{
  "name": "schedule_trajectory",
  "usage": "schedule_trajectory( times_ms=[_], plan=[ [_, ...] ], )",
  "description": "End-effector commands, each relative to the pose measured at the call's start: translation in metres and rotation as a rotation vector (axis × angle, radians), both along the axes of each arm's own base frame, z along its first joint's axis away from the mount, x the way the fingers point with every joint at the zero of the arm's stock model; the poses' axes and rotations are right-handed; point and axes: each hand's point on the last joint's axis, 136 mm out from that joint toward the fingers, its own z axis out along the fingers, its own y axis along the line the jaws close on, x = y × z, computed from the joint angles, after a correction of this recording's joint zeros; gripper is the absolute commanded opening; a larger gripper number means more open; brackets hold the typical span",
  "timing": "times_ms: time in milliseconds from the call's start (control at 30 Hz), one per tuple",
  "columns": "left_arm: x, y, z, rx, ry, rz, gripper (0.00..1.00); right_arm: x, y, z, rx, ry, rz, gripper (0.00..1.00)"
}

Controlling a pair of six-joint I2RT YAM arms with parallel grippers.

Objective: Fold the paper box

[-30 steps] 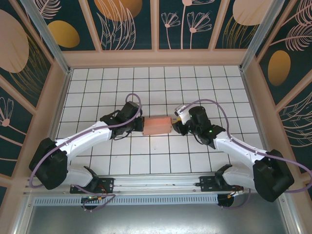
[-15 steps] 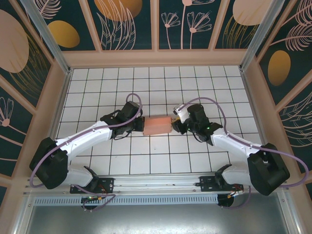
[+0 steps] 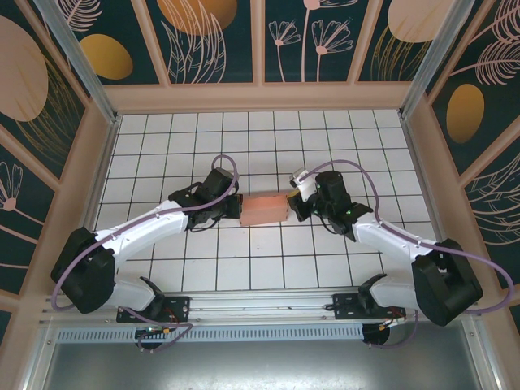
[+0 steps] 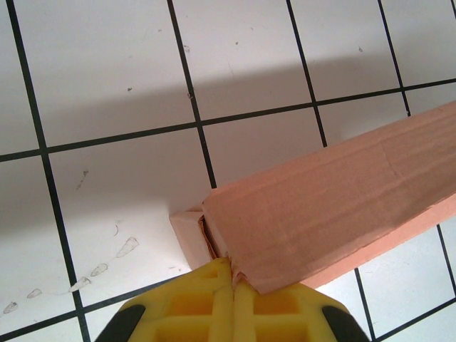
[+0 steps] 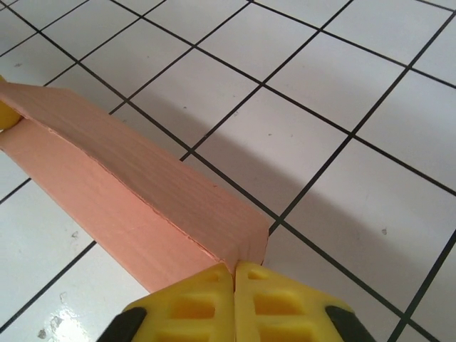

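The paper box [image 3: 263, 209] is a salmon-pink closed rectangular box lying on the white tiled floor between both arms. My left gripper [image 3: 239, 208] is shut, and its yellow fingertips [image 4: 217, 274] press against the box's left end, where a flap edge [image 4: 187, 231] sticks out a little. In the left wrist view the box [image 4: 335, 206] runs off to the upper right. My right gripper [image 3: 291, 206] is also shut, tips touching the right end of the box [image 5: 135, 185]. Nothing sits between the fingers of the right gripper [image 5: 234, 269].
The white tiled floor [image 3: 260, 146] with black grid lines is fenced by wooden walls [image 3: 260, 96] at the back and on both sides. An aluminium rail [image 3: 260, 302] with the arm bases runs along the near edge.
The right gripper's jaws have shut, and its wrist has shifted slightly up against the box's right end. The left arm and the box have stayed put.
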Motion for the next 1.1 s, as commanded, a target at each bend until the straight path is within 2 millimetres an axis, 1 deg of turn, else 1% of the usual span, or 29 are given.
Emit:
schedule_trajectory(
  times_ms=[0,67,133,233,400,567,700,900,1067],
  plan=[
    [-0.021,0.006,-0.025,0.064,0.116,-0.032,0.0,0.004,0.004,0.011,0.024,-0.024,0.014,0.0],
    [-0.021,0.005,-0.025,0.065,0.117,-0.031,0.0,0.003,0.003,0.011,0.021,-0.025,0.012,0.01],
    [-0.021,0.005,-0.025,0.063,0.12,-0.03,0.0,0.002,0.002,0.012,0.021,-0.028,0.009,0.06],
    [-0.02,0.004,-0.026,0.059,0.122,-0.03,0.0,0.001,0.001,0.012,0.019,-0.024,0.005,0.0],
    [-0.019,0.004,-0.027,0.068,0.12,-0.034,0.0,0.009,0.001,0.021,0.052,-0.023,-0.041,0.0],
    [-0.018,0.007,-0.028,0.083,0.111,-0.026,0.0,0.017,0.004,0.023,0.094,0.07,-0.11,0.0],
    [-0.017,0.007,-0.029,0.09,0.111,-0.027,0.0,0.018,0.008,0.03,0.148,0.132,-0.146,0.0],
    [-0.016,0.008,-0.036,0.114,0.128,-0.03,0.01,0.017,0.012,0.039,0.198,0.216,-0.179,0.0],
    [-0.016,0.007,-0.04,0.129,0.139,-0.032,0.01,0.018,0.012,0.041,0.21,0.283,-0.219,0.0]
  ],
)
